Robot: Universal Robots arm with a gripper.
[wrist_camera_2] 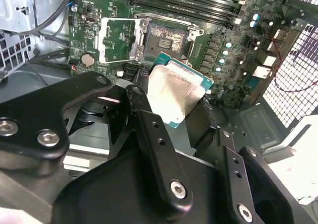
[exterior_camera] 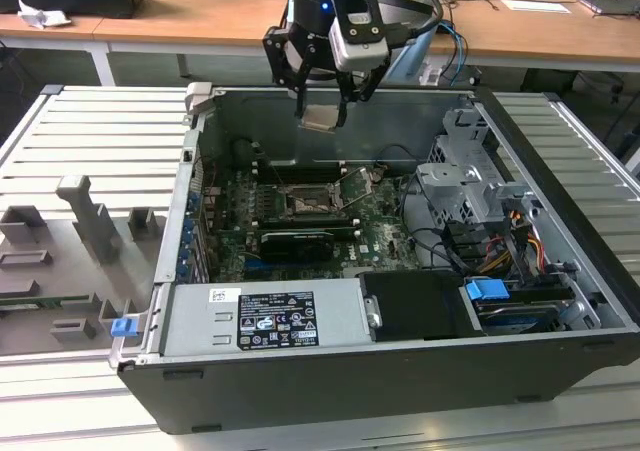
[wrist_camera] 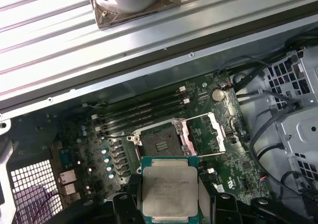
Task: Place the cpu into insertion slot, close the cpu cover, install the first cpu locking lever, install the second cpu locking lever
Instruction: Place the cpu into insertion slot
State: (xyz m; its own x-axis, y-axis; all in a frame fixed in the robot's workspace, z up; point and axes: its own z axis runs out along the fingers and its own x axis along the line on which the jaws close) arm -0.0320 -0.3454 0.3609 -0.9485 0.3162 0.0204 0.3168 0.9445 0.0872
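Note:
My gripper hangs above the inside of the open computer case, shut on the cpu, a flat pale square chip. In both wrist views the cpu sits clamped between the black fingers, well above the board. The insertion slot lies bare on the green board below. The cpu cover is swung open beside the slot, its silvery frame standing clear of it.
Long black memory slots run behind the socket, and a long black card lies in front of it. A silver power supply fills the case's front; a drive cage and cables stand at the exterior view's right. Grey fixtures sit outside.

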